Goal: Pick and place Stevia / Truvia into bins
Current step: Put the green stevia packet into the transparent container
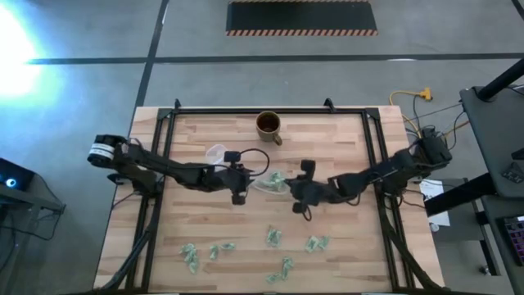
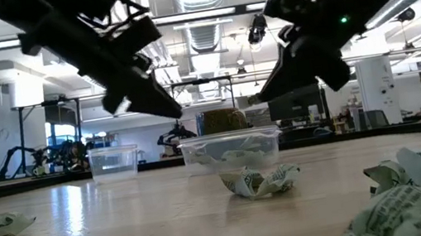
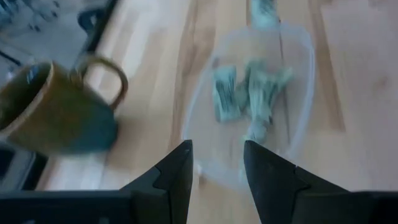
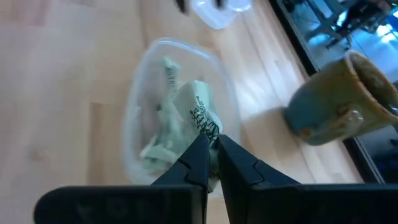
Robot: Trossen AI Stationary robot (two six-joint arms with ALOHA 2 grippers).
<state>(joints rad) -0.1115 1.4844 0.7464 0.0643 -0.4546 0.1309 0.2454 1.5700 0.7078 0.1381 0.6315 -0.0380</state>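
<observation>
Loose sachets (image 1: 274,236) lie along the table's (image 1: 205,221) near edge. Mid-table, the right end effector (image 4: 211,148), clenched on a sachet (image 4: 202,115), hangs over the bin (image 4: 140,93); next it must release. The left end effector (image 3: 217,163), released and empty, moves beside the bin.

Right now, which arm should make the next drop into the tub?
Right. The right gripper is shut on a sachet and hangs at the clear tub, which already holds several sachets. The left gripper is open and empty beside the tub, so it has nothing to drop.
</observation>
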